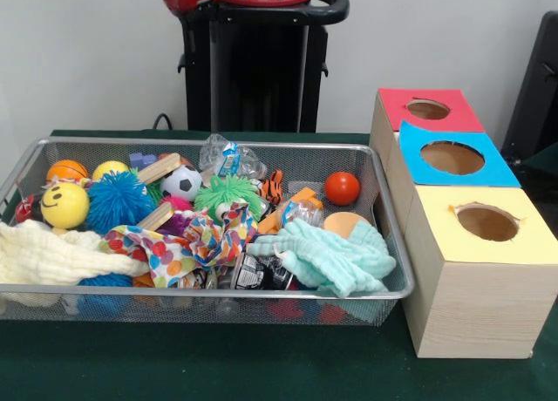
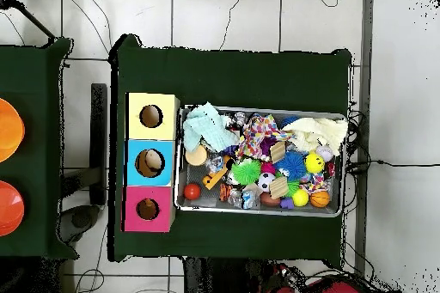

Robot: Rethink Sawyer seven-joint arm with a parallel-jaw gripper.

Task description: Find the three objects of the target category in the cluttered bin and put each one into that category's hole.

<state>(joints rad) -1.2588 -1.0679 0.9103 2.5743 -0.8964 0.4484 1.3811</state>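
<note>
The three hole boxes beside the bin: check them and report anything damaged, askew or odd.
The yellow box and the red box each have a ragged, torn-edged hole, while the hole in the blue box looks cleanly cut. The three stand in a straight row against the wire bin; nothing has spilled outside it.

Plain pale wall (image 1: 87, 52) behind. Table (image 1: 261, 366) covered in dark green cloth. Floor (image 2: 223, 15) light tiles with dark seams, thin black cables (image 2: 232, 2) trailing across. Second green-covered table (image 2: 34, 135) beside main one, two orange round items (image 2: 7, 131) on it. Dark object (image 1: 536, 78) at edge near wall.
</note>
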